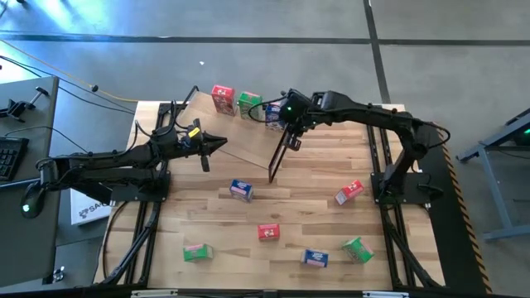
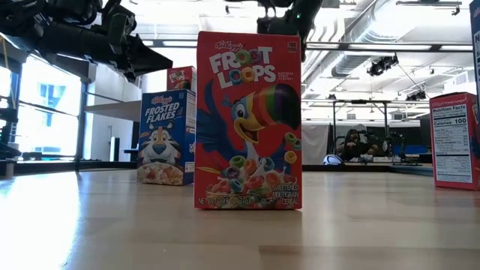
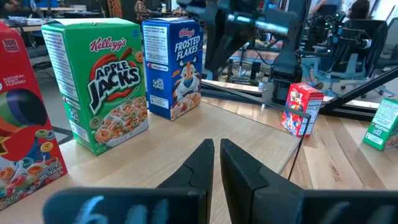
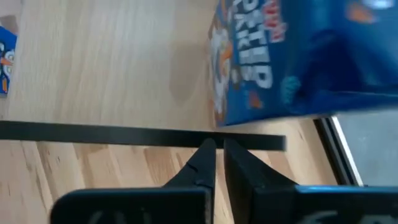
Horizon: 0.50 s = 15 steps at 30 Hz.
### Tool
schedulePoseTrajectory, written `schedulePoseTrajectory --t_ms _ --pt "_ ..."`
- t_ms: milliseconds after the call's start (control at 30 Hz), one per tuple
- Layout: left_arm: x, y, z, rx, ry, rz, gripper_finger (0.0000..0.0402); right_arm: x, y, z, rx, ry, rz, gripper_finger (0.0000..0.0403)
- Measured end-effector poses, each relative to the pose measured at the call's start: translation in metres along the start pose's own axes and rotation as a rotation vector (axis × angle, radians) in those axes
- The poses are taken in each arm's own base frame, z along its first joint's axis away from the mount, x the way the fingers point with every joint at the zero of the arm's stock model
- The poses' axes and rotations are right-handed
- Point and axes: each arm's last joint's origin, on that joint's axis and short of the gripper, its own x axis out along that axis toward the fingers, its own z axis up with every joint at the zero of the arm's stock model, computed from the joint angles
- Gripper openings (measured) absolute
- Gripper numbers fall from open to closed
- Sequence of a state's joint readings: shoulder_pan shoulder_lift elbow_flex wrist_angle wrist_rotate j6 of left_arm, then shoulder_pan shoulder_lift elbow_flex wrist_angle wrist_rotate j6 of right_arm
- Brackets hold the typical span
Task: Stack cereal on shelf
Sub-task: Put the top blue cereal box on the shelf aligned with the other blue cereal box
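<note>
The shelf (image 1: 236,136) is a light plywood board with a thin black frame end (image 1: 280,157), at the table's far middle. Three cereal boxes stand upright on its far part: red (image 1: 222,98), green (image 1: 248,103) and blue (image 1: 273,113). In the left wrist view they are red (image 3: 18,124), green (image 3: 106,81) and blue (image 3: 174,68). My right gripper (image 1: 291,142) is shut on nothing, just near of the blue box (image 4: 298,62), at the frame bar (image 4: 124,132). My left gripper (image 3: 216,152) is shut over the board's left part, holding nothing. My right gripper points steeply down with its shut fingertips (image 4: 208,149) at the shelf's black frame bar (image 4: 180,135). I cannot tell whether they touch it.
Several more cereal boxes lie scattered on the slatted table: blue (image 1: 241,189), red (image 1: 349,192), red (image 1: 268,233), green (image 1: 197,252), blue (image 1: 315,258) and green (image 1: 358,249). In the low view a red box (image 2: 247,120) stands close in front.
</note>
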<state>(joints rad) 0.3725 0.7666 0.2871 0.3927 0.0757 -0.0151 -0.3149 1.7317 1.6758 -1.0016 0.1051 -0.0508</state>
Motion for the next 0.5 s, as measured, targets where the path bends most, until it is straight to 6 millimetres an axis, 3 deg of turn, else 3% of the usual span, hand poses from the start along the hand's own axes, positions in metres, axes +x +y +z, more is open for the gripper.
schedulePoseTrajectory --t_ms 167,300,400,500 --pt "0.000 0.000 0.000 0.000 0.000 0.000 0.0019 -0.004 0.002 0.000 -0.037 0.003 -0.025 0.0002" --pt "0.000 0.000 0.000 -0.002 -0.001 0.000 0.0019 -0.046 0.008 0.002 -0.107 -0.086 -0.114 0.0001" --pt "0.001 0.000 0.000 -0.007 0.001 -0.001 0.0019 -0.073 0.009 -0.009 -0.120 -0.191 -0.134 0.0000" --pt "0.003 0.000 -0.001 -0.007 -0.003 -0.002 0.0019 -0.075 0.011 -0.033 -0.125 -0.320 -0.108 0.0000"
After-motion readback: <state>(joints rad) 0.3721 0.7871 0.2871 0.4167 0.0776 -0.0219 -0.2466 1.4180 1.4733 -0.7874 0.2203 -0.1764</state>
